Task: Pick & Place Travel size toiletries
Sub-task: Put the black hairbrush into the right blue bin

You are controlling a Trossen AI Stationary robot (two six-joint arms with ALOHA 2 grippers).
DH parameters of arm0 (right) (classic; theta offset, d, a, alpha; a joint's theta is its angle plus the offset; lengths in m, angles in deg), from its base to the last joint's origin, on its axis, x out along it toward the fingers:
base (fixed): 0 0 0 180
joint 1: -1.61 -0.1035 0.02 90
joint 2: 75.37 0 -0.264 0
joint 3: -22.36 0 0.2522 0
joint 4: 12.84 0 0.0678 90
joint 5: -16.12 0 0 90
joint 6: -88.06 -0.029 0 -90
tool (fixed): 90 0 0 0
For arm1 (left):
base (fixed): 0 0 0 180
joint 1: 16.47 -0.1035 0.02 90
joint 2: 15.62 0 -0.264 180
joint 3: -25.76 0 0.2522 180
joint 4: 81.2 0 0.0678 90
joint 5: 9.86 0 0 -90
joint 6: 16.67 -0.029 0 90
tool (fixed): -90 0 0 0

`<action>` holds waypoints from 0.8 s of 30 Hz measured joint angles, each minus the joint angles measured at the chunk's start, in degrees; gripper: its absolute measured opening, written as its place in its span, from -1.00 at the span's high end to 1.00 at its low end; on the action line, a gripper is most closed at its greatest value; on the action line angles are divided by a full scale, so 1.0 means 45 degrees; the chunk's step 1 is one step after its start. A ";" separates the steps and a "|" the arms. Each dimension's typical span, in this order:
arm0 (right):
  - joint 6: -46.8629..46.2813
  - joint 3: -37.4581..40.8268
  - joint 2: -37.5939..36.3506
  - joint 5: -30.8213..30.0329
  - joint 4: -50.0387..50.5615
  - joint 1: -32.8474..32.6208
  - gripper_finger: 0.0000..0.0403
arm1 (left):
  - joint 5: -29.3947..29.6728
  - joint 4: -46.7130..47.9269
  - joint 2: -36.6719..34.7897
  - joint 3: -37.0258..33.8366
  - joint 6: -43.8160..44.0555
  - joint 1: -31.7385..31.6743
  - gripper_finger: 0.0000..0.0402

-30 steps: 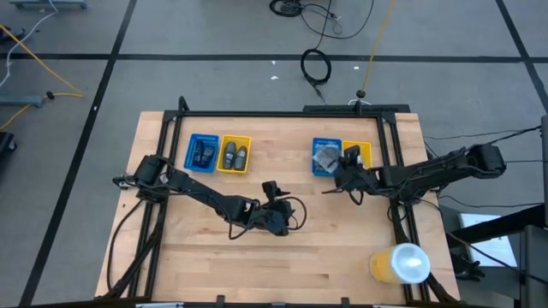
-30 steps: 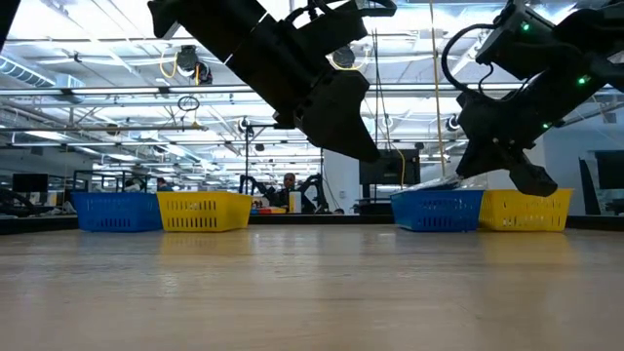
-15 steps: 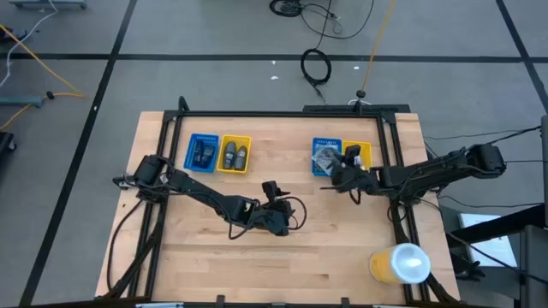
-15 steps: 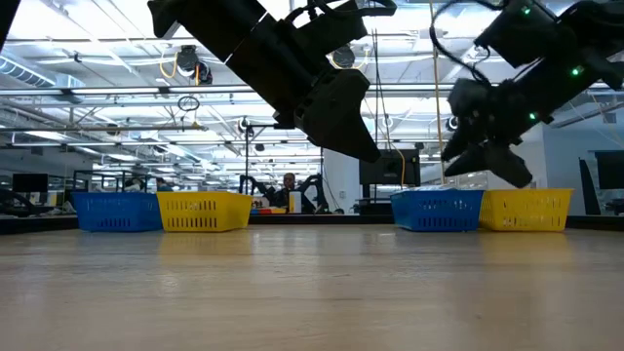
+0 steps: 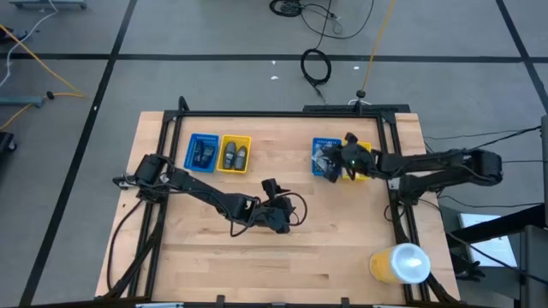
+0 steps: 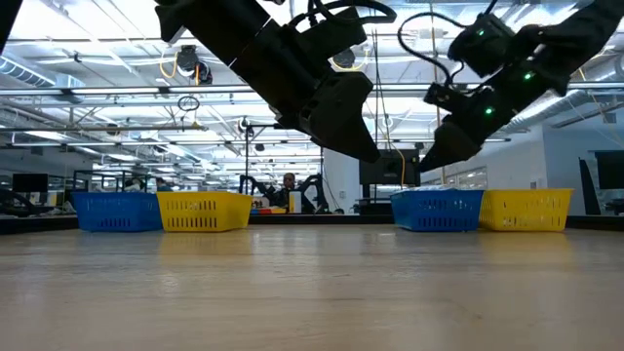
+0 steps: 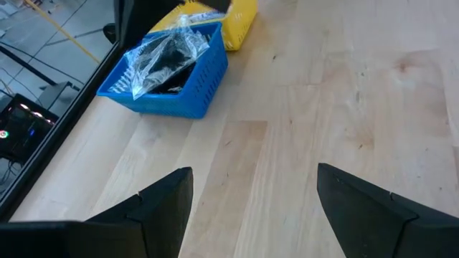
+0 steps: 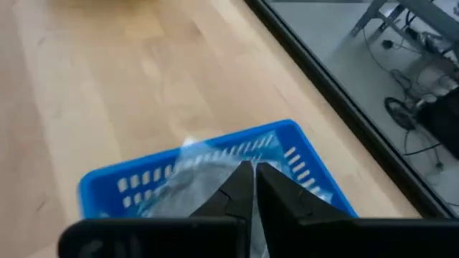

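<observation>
My right gripper [image 5: 329,164] hovers over the right-hand blue tray [image 5: 324,147], fingers shut [image 8: 252,175], with nothing visible between them. In that tray lies a clear-wrapped dark piece [image 8: 193,172] [image 7: 166,56]. The low view shows the right gripper [image 6: 430,162] above the tray's rim [image 6: 437,207]. Dark toiletries lie in the left blue tray [image 5: 203,152] and the left yellow tray [image 5: 234,155]. My left gripper [image 5: 289,219] [image 6: 365,148] hangs open [image 7: 254,179] above the bare middle of the table.
The right yellow tray [image 5: 363,152] [image 7: 240,16] stands beside the right blue one, partly under my right arm. A big yellow cylinder with a white top [image 5: 400,263] stands at the table's near right corner. Bare wood [image 5: 205,257] lies along the near side.
My right gripper has risen and moved toward the far edge and a little left, from above where the right trays meet to above the blue tray. My left arm has kept still.
</observation>
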State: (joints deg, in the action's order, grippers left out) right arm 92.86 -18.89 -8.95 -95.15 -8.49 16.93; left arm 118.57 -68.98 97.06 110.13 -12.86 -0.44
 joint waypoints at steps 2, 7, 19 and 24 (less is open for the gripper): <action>-0.0024 -0.0019 0.0371 0.0794 -0.0295 0.0364 0.94 | -0.0004 0.0000 0.0000 0.0000 0.0005 0.0000 -0.45; 0.0455 -0.0015 0.1043 0.1808 -0.0216 0.0587 0.99 | -0.0004 0.0005 0.0000 0.0000 0.0015 0.0000 -0.45; 0.1894 -0.0393 0.0358 0.2650 0.2968 0.0582 1.00 | -0.0004 0.0028 0.0000 0.0000 0.0034 0.0000 -0.45; 0.2582 -0.0231 0.0363 0.2399 0.1559 0.0566 0.99 | -0.0004 0.0024 0.0000 0.0000 0.0031 0.0000 -0.45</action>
State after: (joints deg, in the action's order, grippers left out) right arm 104.47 -19.93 -7.32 -84.35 -1.47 19.48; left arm 118.56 -68.87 97.06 110.13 -12.72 -0.44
